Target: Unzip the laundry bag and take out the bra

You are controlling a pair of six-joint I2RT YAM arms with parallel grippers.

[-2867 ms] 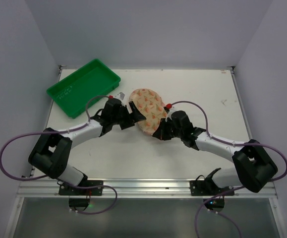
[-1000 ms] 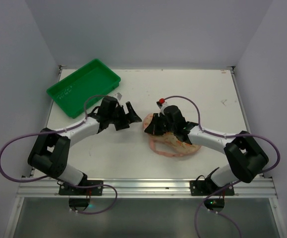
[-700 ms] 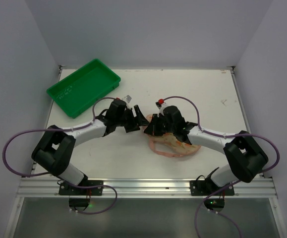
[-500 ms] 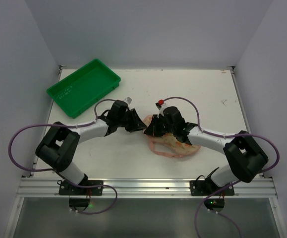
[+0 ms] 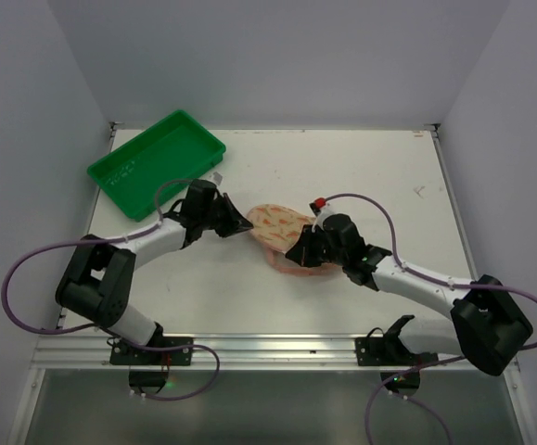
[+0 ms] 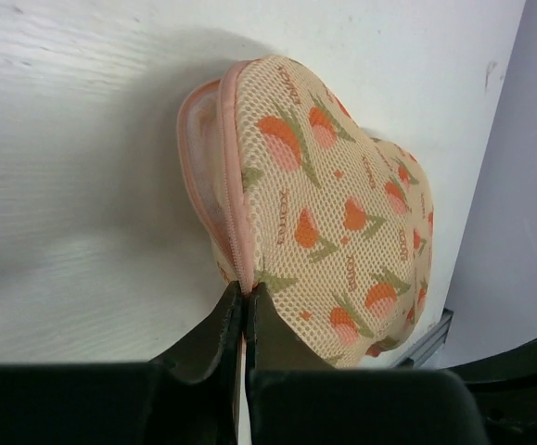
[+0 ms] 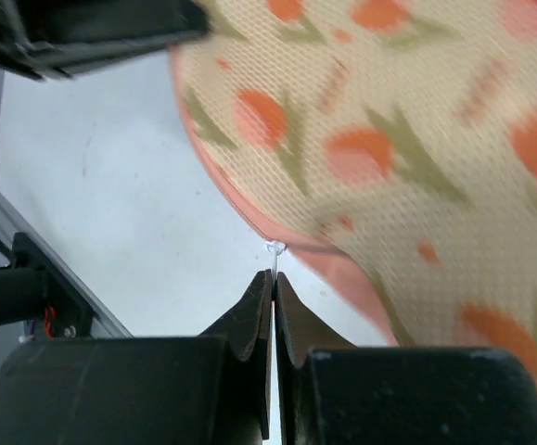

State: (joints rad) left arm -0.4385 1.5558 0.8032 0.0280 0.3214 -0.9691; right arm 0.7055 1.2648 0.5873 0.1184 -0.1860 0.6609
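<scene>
The laundry bag (image 5: pixel 279 225), cream mesh with orange print and pink zip trim, is held between my two grippers near the table's middle. My left gripper (image 5: pixel 246 225) is shut on the bag's pink trim at its left end; the left wrist view shows the closed tips (image 6: pixel 245 291) pinching that edge, with the bag (image 6: pixel 338 209) standing on edge beyond them. My right gripper (image 5: pixel 297 254) is shut on the small white zip pull (image 7: pixel 274 248) at the bag's near edge (image 7: pixel 407 111). The seam gapes slightly by the left gripper. The bra is hidden.
A green plastic tray (image 5: pixel 155 161) sits at the back left of the white table (image 5: pixel 379 176). Purple cables loop from both arms. The aluminium rail (image 5: pixel 268 345) runs along the near edge.
My left gripper has closed on the bag's pink trim and drawn back left. My right gripper has pulled toward the near side. The bag has shifted left and risen on edge.
</scene>
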